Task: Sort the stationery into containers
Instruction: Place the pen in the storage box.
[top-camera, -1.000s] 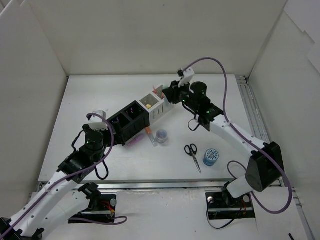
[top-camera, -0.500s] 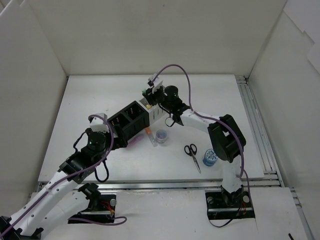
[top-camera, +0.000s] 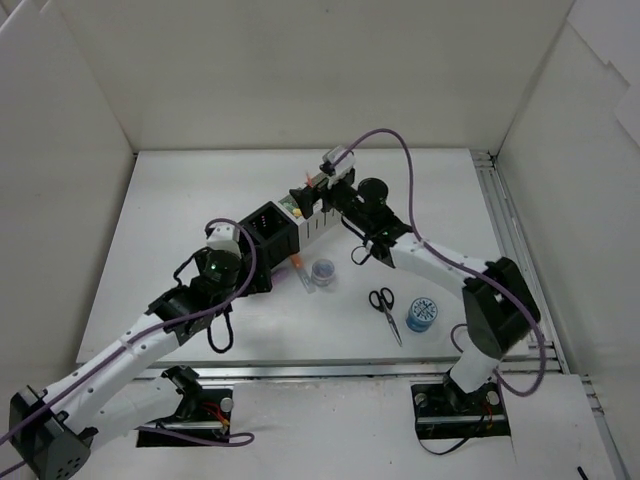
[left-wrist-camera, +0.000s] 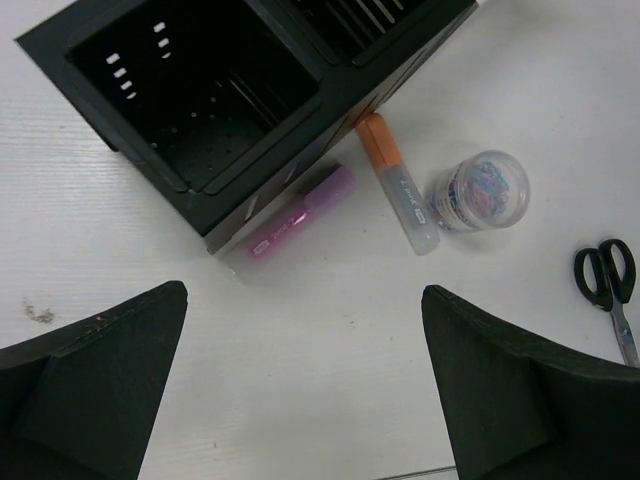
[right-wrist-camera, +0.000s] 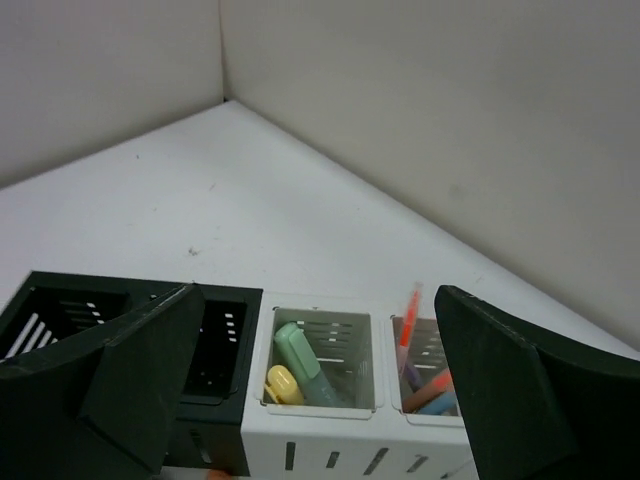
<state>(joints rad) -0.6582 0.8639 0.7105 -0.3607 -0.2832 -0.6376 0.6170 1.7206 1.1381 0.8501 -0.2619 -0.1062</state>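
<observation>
I'm looking down on the white table (top-camera: 180, 220), walled in on three sides. The organiser (top-camera: 285, 225) runs diagonally across the middle of the overhead frame, black compartments lower left and white ones upper right.

My left gripper (left-wrist-camera: 305, 400) hovers over the table at the black end, its jaws spread wide with nothing between them. My right gripper (right-wrist-camera: 320, 390) hangs above the white end, jaws equally wide apart and empty.

In the right wrist view, the white compartment (right-wrist-camera: 320, 350) at frame centre holds a pale green highlighter (right-wrist-camera: 300, 355) leaning beside a small yellow item (right-wrist-camera: 283, 385). The next one to the right holds upright pens (right-wrist-camera: 412, 330), orange and blue among them. The black compartments (left-wrist-camera: 200, 100) look empty from the left wrist, though I can't see every corner.

The scissors (top-camera: 385, 308) lie flat in the lower right of the overhead frame, with the blue tape roll (top-camera: 421, 314) just beside them on the right. The tub (left-wrist-camera: 480, 190), clear-sided with coloured bits inside, stands near the organiser's lower side.

An orange marker (left-wrist-camera: 395, 180) lies between the tub and the black wall, very close to both. A pink marker (left-wrist-camera: 300, 215) lies against the foot of the black compartment. Both markers carry white print on the barrel, but it is too small for me to read.
</observation>
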